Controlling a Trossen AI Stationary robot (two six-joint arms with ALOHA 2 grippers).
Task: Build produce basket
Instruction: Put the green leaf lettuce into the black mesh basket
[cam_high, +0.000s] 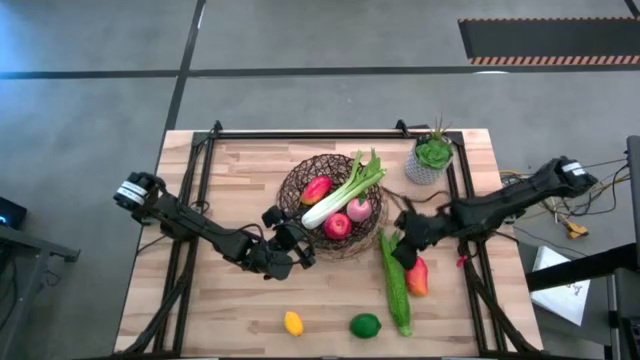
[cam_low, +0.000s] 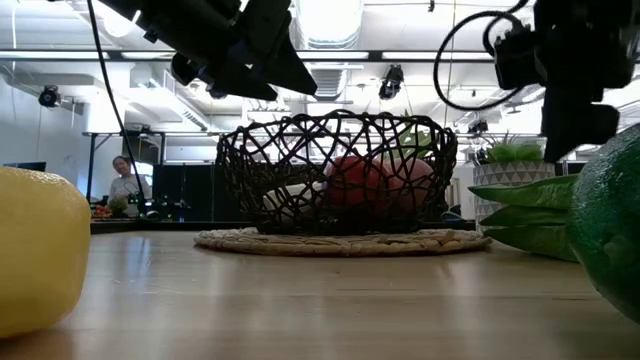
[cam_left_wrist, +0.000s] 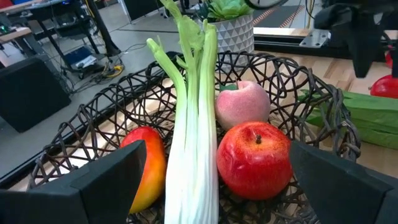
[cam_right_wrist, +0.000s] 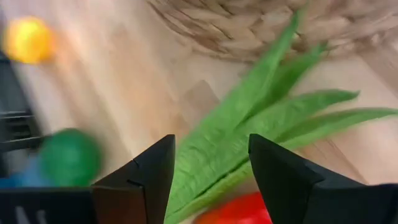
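The dark wire basket (cam_high: 292, 186) stands mid-table on its pale woven base (cam_low: 340, 241). A pale green celery stalk (cam_left_wrist: 193, 143) lies in it, leaves leaning over the far rim, beside a red-orange fruit (cam_left_wrist: 149, 165), a red apple (cam_left_wrist: 254, 160) and a pink peach (cam_left_wrist: 241, 102). My left gripper (cam_high: 291, 238) hovers open at the basket's near-left rim. My right gripper (cam_high: 406, 238) is open above the leafy end (cam_right_wrist: 249, 134) of the long green vegetable (cam_high: 397, 290), which lies on the table. A red fruit (cam_high: 417, 276), lemon (cam_high: 293, 323) and lime (cam_high: 365, 325) also rest on the table.
A small grey pot with a green plant (cam_high: 431, 160) stands at the far right, behind the basket. Black frame rails (cam_high: 190, 200) run along the table's left, right and far sides. Bare wood lies left of the basket and along the near edge.
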